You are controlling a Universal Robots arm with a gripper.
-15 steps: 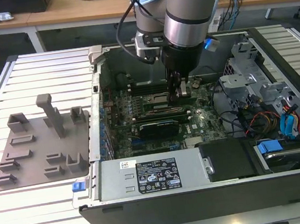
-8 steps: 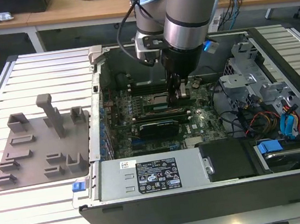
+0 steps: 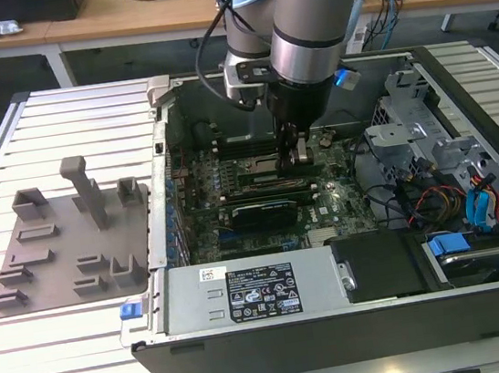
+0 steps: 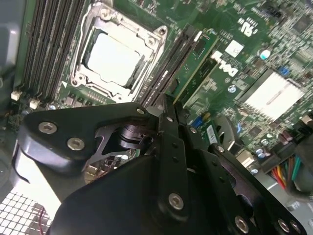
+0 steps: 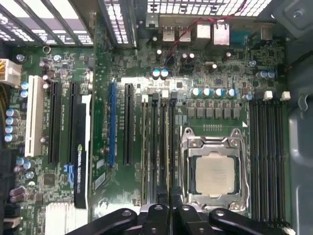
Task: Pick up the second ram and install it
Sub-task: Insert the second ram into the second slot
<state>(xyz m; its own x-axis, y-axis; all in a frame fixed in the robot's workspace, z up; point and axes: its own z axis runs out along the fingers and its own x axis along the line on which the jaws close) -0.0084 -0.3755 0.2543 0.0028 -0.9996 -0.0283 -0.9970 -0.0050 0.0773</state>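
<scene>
Second wrist view: gripper (image 4: 168, 105) pinches thin green second ram (image 4: 198, 63).

I've got bright, even light across the exterior view; glare whitens the processor (image 4: 113, 58) in the second wrist view, where the near gripper (image 4: 166, 105) sits dark and soft

You see a silver-grey arm (image 3: 307, 27) with a pale blue cap, black cables, and a black screw-studded gripper (image 4: 171, 161).
</scene>
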